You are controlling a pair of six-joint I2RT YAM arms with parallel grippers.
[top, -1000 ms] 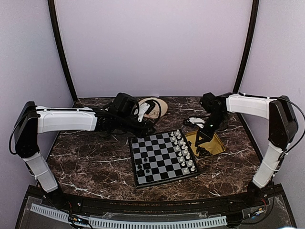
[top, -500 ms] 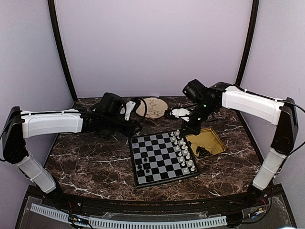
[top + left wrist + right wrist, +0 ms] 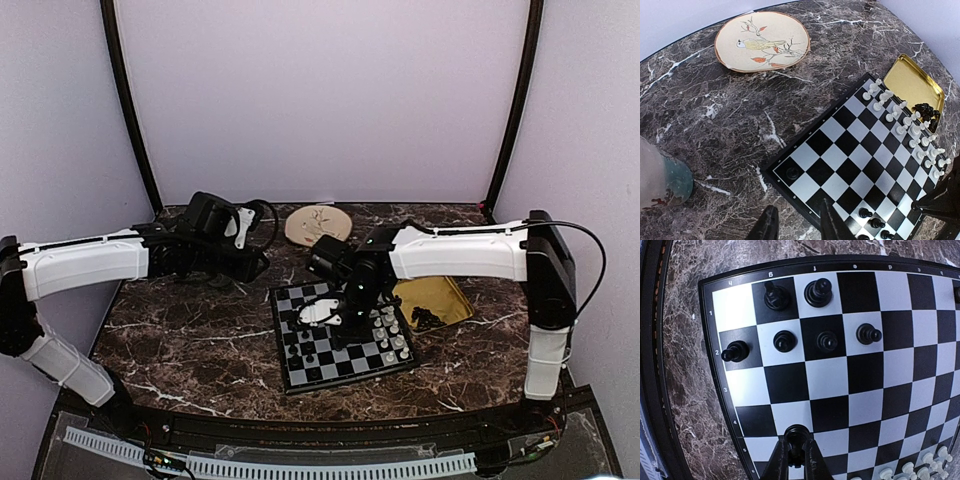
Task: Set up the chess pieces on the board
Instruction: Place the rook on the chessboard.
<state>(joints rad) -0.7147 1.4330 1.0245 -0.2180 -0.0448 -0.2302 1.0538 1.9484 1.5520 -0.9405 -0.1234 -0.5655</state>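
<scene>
The board [image 3: 345, 362] lies at the table's middle, and also shows in the left wrist view [image 3: 860, 150] and the right wrist view [image 3: 880, 370]. My right gripper [image 3: 797, 460] is shut on a black chess piece [image 3: 797, 435] and holds it just above the board's rows 4 to 5 near its edge; from above the gripper [image 3: 340, 322] is over the board's middle. Several black chess pieces [image 3: 785, 340] stand in rows 1 and 2. One more black piece [image 3: 792, 173] stands alone on a corner square. My left gripper [image 3: 799, 227] is open and empty over the board's far-left corner edge [image 3: 257, 265].
A yellow tray [image 3: 450, 290] with several black pieces [image 3: 927, 111] sits right of the board. White pieces [image 3: 392, 335] line the board's right side. A round bird-painted plate [image 3: 318, 225] lies at the back. A pale translucent object [image 3: 662, 172] stands at the left.
My right arm swung left from the yellow tray to over the board, carrying a black piece. My left arm drew back to the left, away from the board and plate.
</scene>
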